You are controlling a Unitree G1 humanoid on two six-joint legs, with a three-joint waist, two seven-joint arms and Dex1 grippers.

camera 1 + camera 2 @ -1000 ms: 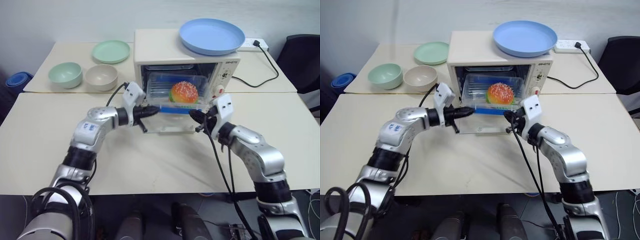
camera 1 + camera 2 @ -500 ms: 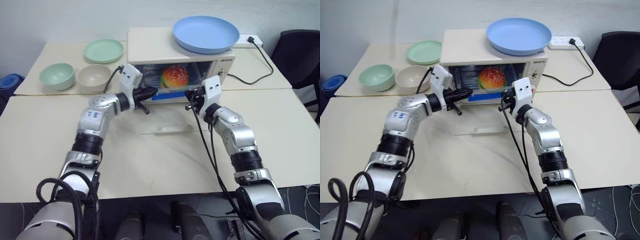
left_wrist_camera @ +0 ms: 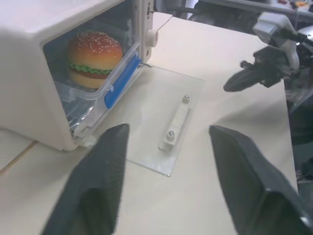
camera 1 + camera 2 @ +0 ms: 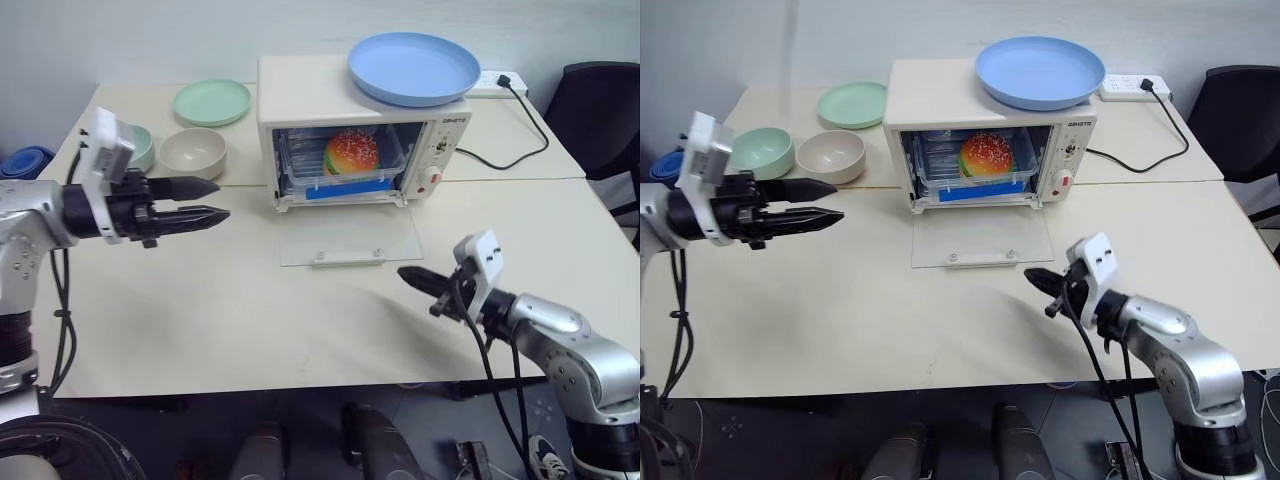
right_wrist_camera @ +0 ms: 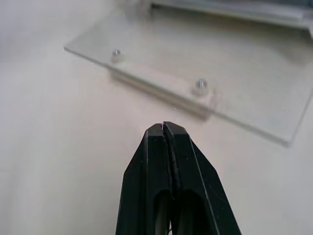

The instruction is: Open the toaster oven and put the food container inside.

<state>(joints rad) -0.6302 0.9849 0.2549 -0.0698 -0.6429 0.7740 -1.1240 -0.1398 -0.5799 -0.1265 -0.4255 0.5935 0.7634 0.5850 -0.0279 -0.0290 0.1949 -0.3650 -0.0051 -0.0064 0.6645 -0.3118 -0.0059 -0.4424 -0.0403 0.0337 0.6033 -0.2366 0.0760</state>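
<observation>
The cream toaster oven (image 4: 300, 95) stands at the back of the table, its glass door (image 4: 347, 237) folded down flat onto the tabletop. Inside sits the clear food container (image 4: 345, 170) with a blue clip and a burger in it, also seen in the left wrist view as the food container (image 3: 98, 83). My left gripper (image 4: 215, 200) hovers open and empty well to the left of the oven, pointing toward it. My right gripper (image 4: 402, 272) is shut on nothing, low over the table in front of and right of the door, and its joined fingertips (image 5: 164, 128) point at the door handle (image 5: 161, 85).
A blue plate (image 4: 413, 68) lies on top of the oven. A green plate (image 4: 211, 102), a beige bowl (image 4: 192, 152) and a green bowl (image 4: 760, 152) stand back left. A power strip (image 4: 497, 84) with a black cable lies behind the oven, and a black chair (image 4: 600, 110) is at the right.
Both arms have pulled back from the oven mouth. The left gripper swung out to the left and opened. The right gripper dropped back toward the near right, still shut. The container stays inside.
</observation>
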